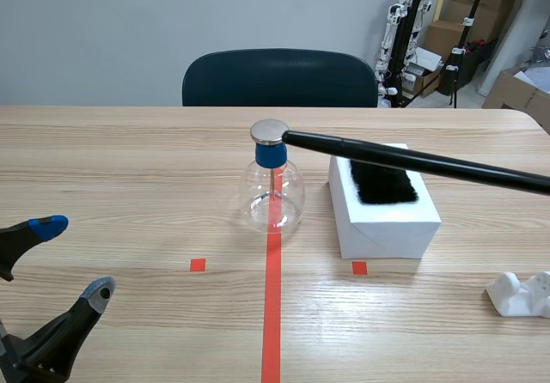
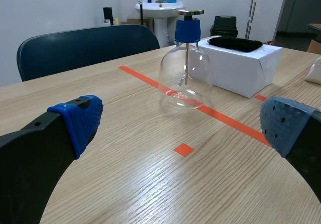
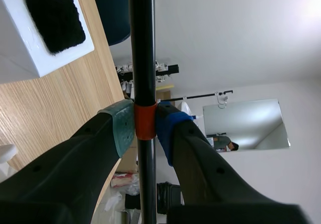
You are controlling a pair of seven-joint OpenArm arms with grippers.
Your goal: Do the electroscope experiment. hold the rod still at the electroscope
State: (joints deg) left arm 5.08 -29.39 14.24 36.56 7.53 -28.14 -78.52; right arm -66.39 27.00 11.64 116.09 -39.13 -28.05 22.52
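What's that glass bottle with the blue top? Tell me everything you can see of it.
A clear, round-bellied glass flask standing upright on the wooden table, over the orange-red tape line. A blue stopper plugs its neck, topped by a flat silvery metal disc; a thin stem hangs down inside. The tip of a long black rod sits at the disc's edge; contact is unclear.

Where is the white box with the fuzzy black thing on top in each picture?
Scene view: the white box sits right of the glass electroscope, under the black rod.
Left wrist view: ahead of the open left gripper, past the electroscope.
Right wrist view: ahead of the right gripper, beside the rod it holds.
Shared landmark: the black fur patch on its top.
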